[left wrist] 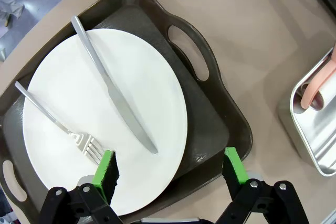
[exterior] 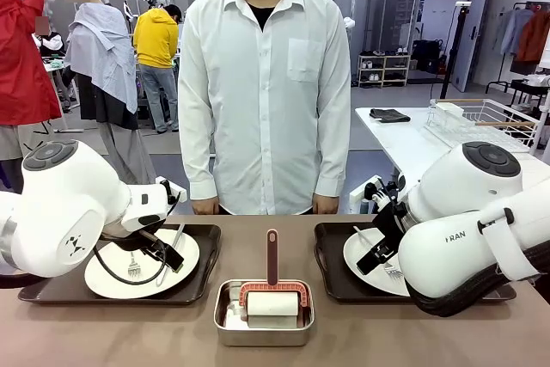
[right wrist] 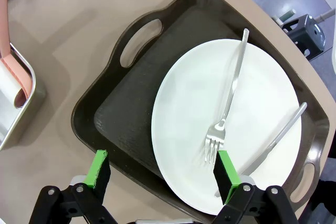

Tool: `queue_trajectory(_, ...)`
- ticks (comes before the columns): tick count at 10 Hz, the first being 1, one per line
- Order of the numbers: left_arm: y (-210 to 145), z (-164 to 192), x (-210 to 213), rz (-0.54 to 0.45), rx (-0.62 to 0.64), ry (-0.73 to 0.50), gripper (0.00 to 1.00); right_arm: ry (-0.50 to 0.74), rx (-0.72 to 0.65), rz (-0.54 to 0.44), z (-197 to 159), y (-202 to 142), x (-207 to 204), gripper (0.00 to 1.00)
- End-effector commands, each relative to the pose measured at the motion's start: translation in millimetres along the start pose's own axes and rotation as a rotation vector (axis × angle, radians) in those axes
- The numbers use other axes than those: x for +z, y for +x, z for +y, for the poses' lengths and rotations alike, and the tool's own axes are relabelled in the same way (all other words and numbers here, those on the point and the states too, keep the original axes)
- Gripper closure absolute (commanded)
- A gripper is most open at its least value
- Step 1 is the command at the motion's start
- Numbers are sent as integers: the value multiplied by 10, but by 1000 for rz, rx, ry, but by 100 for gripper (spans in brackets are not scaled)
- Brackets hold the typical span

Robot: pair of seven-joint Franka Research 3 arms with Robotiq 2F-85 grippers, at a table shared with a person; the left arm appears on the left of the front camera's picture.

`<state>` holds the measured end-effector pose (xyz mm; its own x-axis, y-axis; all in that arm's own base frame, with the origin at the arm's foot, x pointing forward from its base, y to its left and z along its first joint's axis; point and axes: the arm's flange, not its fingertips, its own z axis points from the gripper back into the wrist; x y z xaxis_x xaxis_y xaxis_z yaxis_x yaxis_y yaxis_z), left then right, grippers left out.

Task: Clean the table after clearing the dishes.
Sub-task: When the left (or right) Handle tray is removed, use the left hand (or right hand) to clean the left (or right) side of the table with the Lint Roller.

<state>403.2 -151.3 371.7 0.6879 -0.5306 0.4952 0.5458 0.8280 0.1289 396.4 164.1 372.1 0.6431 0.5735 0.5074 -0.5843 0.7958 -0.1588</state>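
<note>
1. Nearest the lens in the front view, a small steel pan [exterior: 262, 338] sits at the bottom centre of the counter [exterior: 129, 337]. It holds a white roller with a reddish handle [exterior: 271, 264]. At lower left, the left tray [exterior: 51, 291] carries the left plate [exterior: 112, 283]. At lower right, the right tray [exterior: 331, 274] carries the right plate [exterior: 361, 251]. The left jaws hang over the left plate and the right jaws over the right plate. A person in a white shirt [exterior: 266, 83] stands at the far edge, top centre.
2. In the left wrist view, the left jaws are wide apart with nothing between them. The left green pads [left wrist: 106, 167] rise from the bottom edge. One is over the plate's rim beside the tines of a fork [left wrist: 58, 121]. The other is over the tray's rim at its corner. A knife [left wrist: 113, 87] lies diagonally across the plate. The pan shows at the right edge.
3. In the right wrist view, the right jaws are also wide apart and empty. One of the right green pads [right wrist: 227, 176] is over the plate, just below the tines of a second fork [right wrist: 228, 98]. The other is at the tray's lower-left edge. A second knife [right wrist: 278, 135] lies toward the right of the frame.
</note>
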Motion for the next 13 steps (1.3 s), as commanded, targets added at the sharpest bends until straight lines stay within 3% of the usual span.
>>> queue_trajectory(1, 0, 0, 0, 0, 0, 0, 0, -11, 1, -8, -94, 111, 5, 0)
queue_trajectory(4, 333, 221, 226, 6, 7, -50, 0, 28, -12, 5, -464, 480, 183, 0)
queue_trajectory(6, 464, 508, 535, -44, 89, -239, 0, 149, -136, 4, -922, 587, 413, 0)
queue_trajectory(7, 454, 702, 720, -85, 141, -336, 0, 276, -231, -24, -1128, 544, 549, 0)
queue_trajectory(10, 155, 1384, 1157, -258, 385, -632, 0, 517, -461, -82, -1539, 136, 891, 0)
queue_trajectory(11, -44, 1551, 1239, -316, 486, -674, 0, 537, -571, -93, -1600, -131, 1004, 0)
queue_trajectory(13, -690, 1874, 1440, -433, 666, -644, 0, 584, -769, -257, -1909, -893, 1234, 0)
